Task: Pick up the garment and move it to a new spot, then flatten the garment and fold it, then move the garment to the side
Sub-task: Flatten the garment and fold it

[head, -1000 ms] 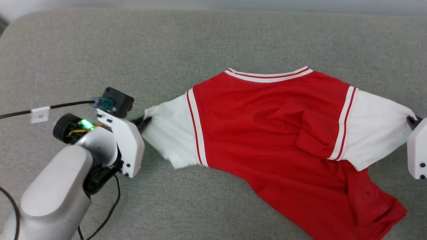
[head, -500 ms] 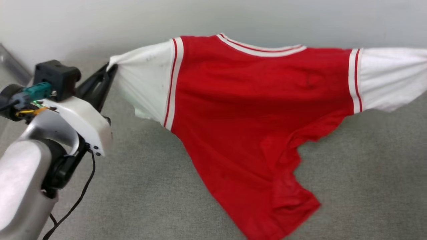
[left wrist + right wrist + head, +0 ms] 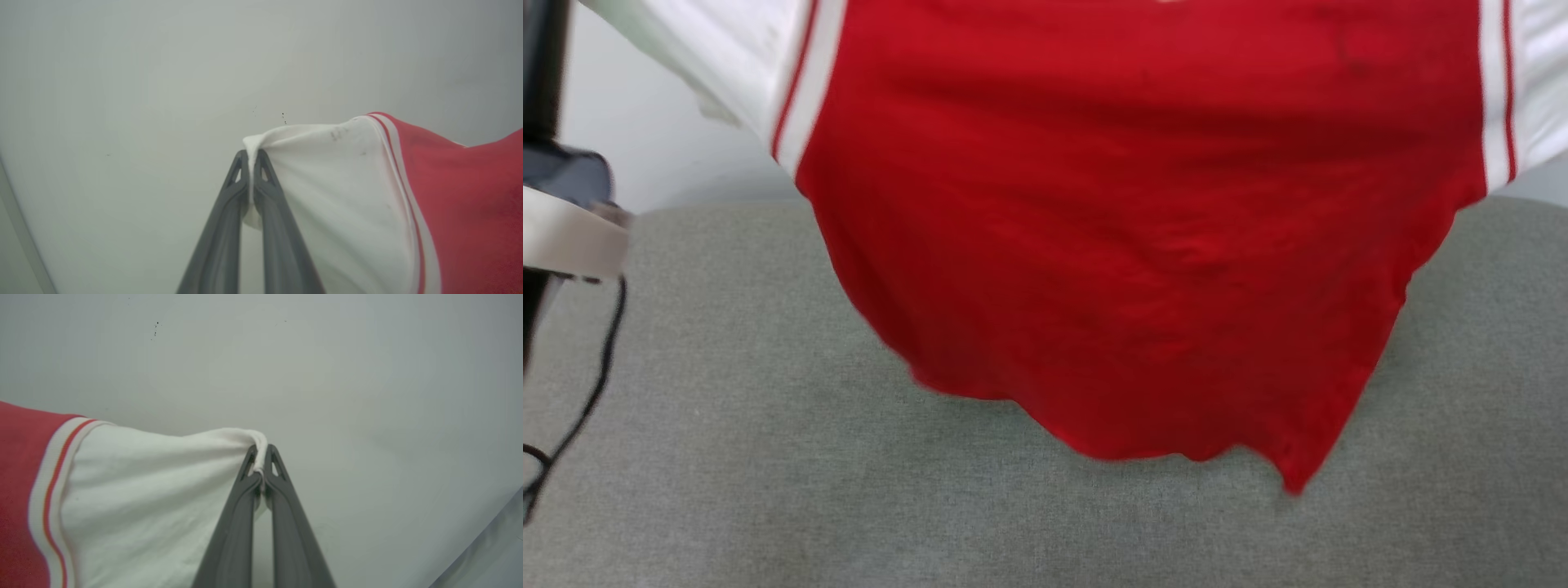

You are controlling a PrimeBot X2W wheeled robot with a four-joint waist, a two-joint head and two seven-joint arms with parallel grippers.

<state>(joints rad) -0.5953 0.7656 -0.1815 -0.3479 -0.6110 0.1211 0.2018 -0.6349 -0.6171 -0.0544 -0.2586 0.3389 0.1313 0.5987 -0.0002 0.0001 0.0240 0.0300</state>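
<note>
Above the grey upholstered surface, the red jersey T-shirt hangs stretched between 2 grippers. The left gripper is clamped on the tip of one white sleeve, and the right gripper pinches the other sleeve at its tip.

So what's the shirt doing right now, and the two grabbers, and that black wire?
garment: held up in the air, stretched wide, bottom edge dangling over the grey cushion.
left gripper: shut, pinching one white sleeve.
right gripper: shut, pinching the other white sleeve.
black cable: hanging loose.
</note>
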